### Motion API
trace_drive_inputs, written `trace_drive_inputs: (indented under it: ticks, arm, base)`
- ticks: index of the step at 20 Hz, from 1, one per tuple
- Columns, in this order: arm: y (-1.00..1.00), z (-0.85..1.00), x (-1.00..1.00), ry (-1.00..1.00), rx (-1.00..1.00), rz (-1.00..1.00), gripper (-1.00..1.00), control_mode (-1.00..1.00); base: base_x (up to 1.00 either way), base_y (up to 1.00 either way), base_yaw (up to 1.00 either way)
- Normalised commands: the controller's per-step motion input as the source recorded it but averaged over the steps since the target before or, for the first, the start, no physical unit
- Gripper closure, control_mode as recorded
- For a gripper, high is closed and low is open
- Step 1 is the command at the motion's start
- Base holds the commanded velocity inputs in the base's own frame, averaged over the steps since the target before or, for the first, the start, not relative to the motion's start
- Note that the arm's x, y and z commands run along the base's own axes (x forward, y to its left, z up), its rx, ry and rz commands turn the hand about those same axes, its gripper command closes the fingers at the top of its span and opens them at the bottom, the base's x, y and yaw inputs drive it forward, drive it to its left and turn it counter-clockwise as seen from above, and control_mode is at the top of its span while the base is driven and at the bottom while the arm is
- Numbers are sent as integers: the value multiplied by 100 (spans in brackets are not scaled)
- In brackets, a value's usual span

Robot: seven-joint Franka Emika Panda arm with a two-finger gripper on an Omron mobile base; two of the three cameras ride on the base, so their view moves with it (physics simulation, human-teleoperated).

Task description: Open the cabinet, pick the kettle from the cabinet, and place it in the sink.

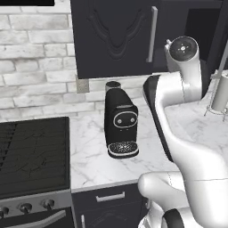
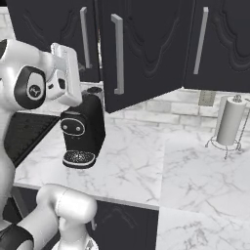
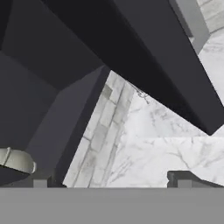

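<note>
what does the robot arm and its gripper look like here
The arm is glossy white with rounded, bulbous links and dark black joint sections; a round dark cap sits at one joint end. The gripper shows two small dark grey squared finger tips. No cables visible.

No readable text, labels or numbers anywhere.

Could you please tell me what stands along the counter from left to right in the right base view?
Stove top → black coffee machine → open cabinet door hanging above the counter → paper towel roll on its wire holder.
</note>
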Motion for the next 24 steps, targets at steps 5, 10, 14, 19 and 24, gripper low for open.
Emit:
trace_drive_inputs:
  ticks: [5, 10, 14, 19, 24]
  arm:
    - [-6, -9, 32, -47, 0, -14, -100, -100]
    - [-4, -8, 37, -37, 0, -27, -100, -100]
    - [-6, 0, 37, -8, 1, -30, -100, -100]
    - [-8, 0, 27, 0, 2, -31, -100, -100]
    - [-21, 2, 8, 0, 11, -28, -100, -100]
  base:
    - [0, 0, 0]
    - [0, 0, 0]
    - [0, 0, 0]
    - [0, 0, 0]
    - [0, 0, 0]
